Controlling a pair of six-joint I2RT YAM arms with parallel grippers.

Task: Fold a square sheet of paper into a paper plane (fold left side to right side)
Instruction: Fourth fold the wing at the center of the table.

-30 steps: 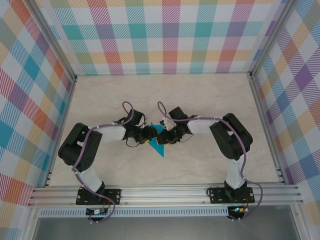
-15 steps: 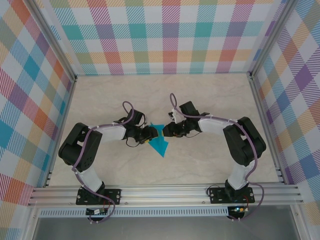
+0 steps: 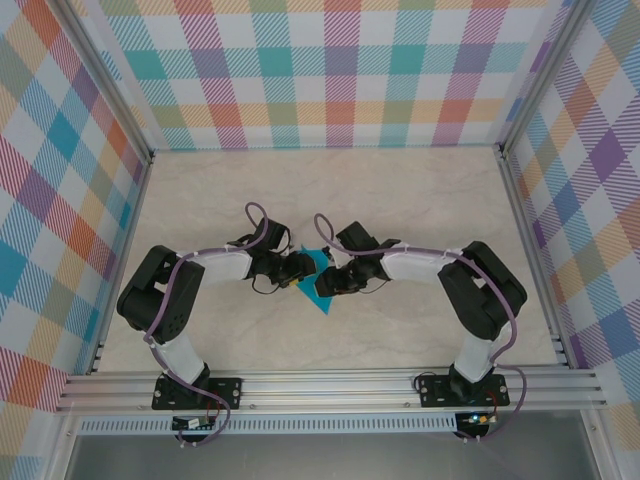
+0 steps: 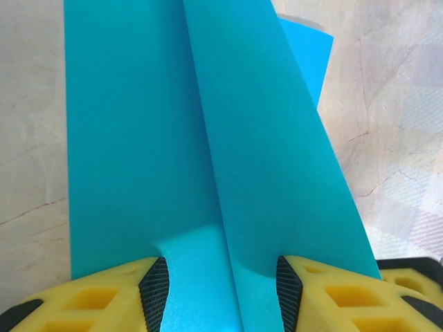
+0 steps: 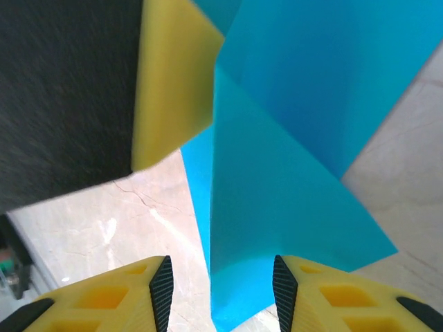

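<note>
The left gripper, yellow-fingered with black pads, sits low at the middle of the pale marble-patterned tabletop, its jaws apart and pinching nothing. Between them lies the thin teal-blue paper sheet, partly folded, with one flap overlapping along a lengthwise crease. The sheet rests on the table between both tools, one pointed end toward the arm bases. The right gripper meets it from the right, jaws also apart, with a raised flap between its fingers.
</note>
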